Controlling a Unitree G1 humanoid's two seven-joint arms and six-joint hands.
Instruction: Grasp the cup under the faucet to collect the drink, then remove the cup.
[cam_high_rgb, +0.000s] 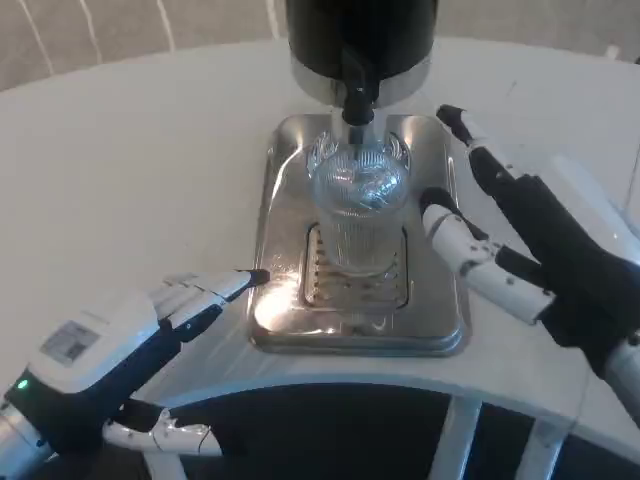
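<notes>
The left hand (120, 345) hovers above the table's (130, 170) near edge, fingers stretched toward the tray's (275, 330) left rim and holding nothing; it seems to be waiting, or steadying that side, though I cannot tell whether its fingertips touch the metal. On the tray's grate stands the cup (358, 205), clear and ribbed, upright, straight beneath the faucet (355, 95) of the black dispenser (360, 30), placed so the drink falls into it. Whether liquid is running I cannot tell. Higher than the cup and to its right, the right hand (530, 245) is spread wide and empty, apparently ready for a grasp not yet made.
</notes>
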